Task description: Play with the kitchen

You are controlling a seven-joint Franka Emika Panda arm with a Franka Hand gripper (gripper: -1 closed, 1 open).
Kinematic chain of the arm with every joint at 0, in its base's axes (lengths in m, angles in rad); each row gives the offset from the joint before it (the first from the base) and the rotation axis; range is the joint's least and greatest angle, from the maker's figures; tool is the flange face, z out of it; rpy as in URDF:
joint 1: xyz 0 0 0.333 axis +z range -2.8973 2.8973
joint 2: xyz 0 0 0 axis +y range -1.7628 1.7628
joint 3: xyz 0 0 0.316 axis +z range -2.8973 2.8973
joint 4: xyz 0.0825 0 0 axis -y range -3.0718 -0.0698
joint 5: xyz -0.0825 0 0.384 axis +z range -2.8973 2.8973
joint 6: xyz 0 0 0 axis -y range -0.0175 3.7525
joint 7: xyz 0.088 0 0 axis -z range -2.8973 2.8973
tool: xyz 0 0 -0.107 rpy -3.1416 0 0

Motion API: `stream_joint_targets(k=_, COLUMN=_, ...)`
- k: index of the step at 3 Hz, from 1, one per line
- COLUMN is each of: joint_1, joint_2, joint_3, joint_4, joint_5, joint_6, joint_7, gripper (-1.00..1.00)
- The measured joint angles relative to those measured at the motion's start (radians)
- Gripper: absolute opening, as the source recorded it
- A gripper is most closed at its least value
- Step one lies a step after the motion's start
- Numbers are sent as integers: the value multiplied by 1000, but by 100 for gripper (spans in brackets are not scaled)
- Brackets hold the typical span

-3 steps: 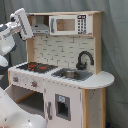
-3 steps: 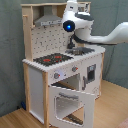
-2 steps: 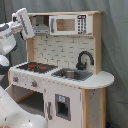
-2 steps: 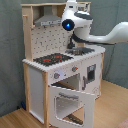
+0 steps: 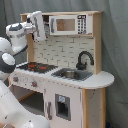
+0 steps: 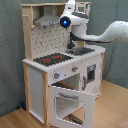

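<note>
The kitchen (image 5: pixel 75 82) is a tall white and light-wood toy unit, seen in both exterior views. It has a black-red hob (image 5: pixel 37 66), a sink (image 5: pixel 71 74), a black faucet (image 5: pixel 84 60) and a small microwave (image 5: pixel 67 24) on top. My gripper (image 5: pixel 39 26) hangs high at the kitchen's upper shelf, just left of the microwave in the first exterior view. In the second exterior view the gripper (image 6: pixel 70 9) sits between the grey hood (image 6: pixel 47 21) and the microwave (image 6: pixel 83 6). The windowed oven door (image 6: pixel 70 104) hangs open, swung out sideways. Nothing shows in the gripper.
My white arm (image 6: pixel 112 31) reaches in from the second exterior view's right, above the counter. In the first exterior view the arm's lower links (image 5: pixel 15 107) fill the bottom left. A grey curtain (image 5: pixel 116 45) hangs behind the kitchen, which stands on a wooden floor (image 6: pixel 112 107).
The gripper has moved towards the kitchen's top shelf, rightwards in the first exterior view and slightly down in the second exterior view. The oven door stays open.
</note>
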Motion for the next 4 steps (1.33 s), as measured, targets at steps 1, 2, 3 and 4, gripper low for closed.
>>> stream_joint_targets(k=1, joint_1=-25, joint_2=41, joint_3=1, joint_4=-3, joint_5=19, joint_6=-79, joint_7=-51, gripper=-100)
stream_joint_targets(k=2, joint_1=-4, joint_2=58, joint_3=0, joint_4=-6, joint_5=18, joint_6=-181, joint_7=-76, gripper=-100)
stream_joint_targets(k=3, joint_1=18, joint_2=67, joint_3=0, joint_4=-10, joint_5=18, joint_6=-281, joint_7=-94, gripper=-100)
stream_joint_targets(k=4, joint_1=56, joint_2=94, joint_3=-15, joint_4=-13, joint_5=14, joint_6=-341, joint_7=-163, gripper=-100)
